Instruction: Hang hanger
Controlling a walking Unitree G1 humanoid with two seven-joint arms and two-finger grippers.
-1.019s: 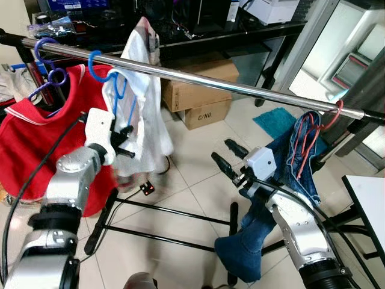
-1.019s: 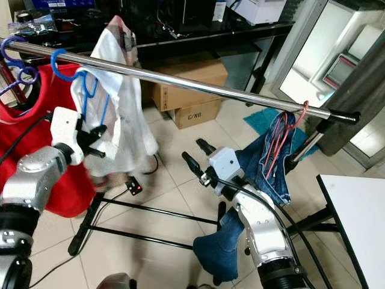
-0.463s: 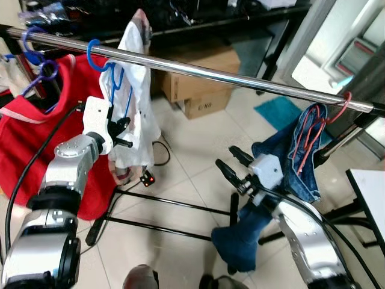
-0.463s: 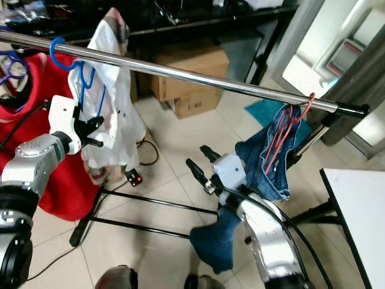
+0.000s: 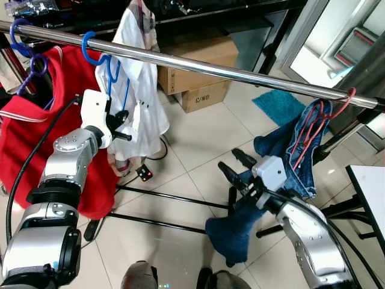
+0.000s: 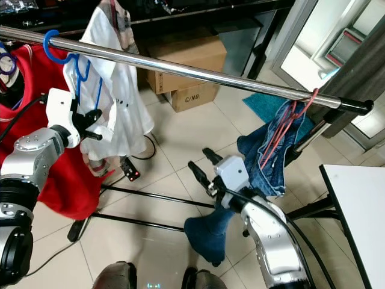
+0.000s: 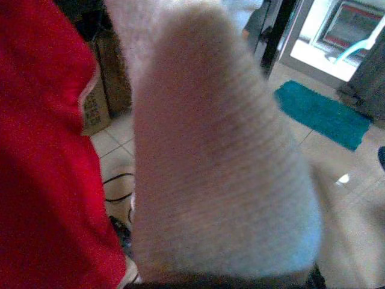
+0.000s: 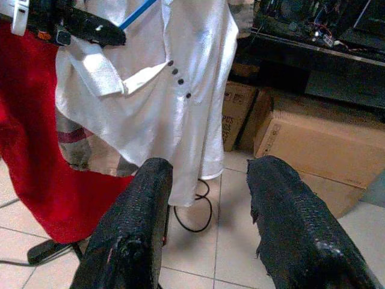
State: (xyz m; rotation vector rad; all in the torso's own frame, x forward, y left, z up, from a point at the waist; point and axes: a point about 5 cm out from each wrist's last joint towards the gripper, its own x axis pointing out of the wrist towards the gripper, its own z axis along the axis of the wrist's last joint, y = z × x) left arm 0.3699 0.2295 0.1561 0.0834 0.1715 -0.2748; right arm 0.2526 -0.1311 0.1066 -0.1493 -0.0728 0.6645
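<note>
Nearest you, your right hand (image 5: 239, 168) hung low over the tiled floor (image 5: 186, 135), its two black fingers (image 8: 129, 235) spread wide and holding nothing, aimed toward the white shirt (image 5: 139, 90). Just beyond it, the jeans (image 5: 283, 156) drooped from a red hanger (image 5: 313, 129) hooked near the right end of the steel rail (image 5: 240, 73).

Your left hand (image 5: 118, 126) was up against the shirt, close under the blue hanger (image 5: 102, 60), whose hook already sat over the rail. From its wrist camera the cloth pressed right up to the lens, so I cannot tell whether its fingers were closed on anything or apart. Beside it hung the red garment (image 5: 30, 132) on a purple hanger (image 5: 27, 51).

Farther back, cardboard boxes (image 5: 192, 84) sat under a dark surface (image 5: 198, 12), with a teal mat (image 5: 281, 105) off to the right.

The risk, as I judged it: if your left hand was snagged in the fabric, pulling away could drag the shirt sideways and tip the blue hook off the rail, or slide it into the purple one.
</note>
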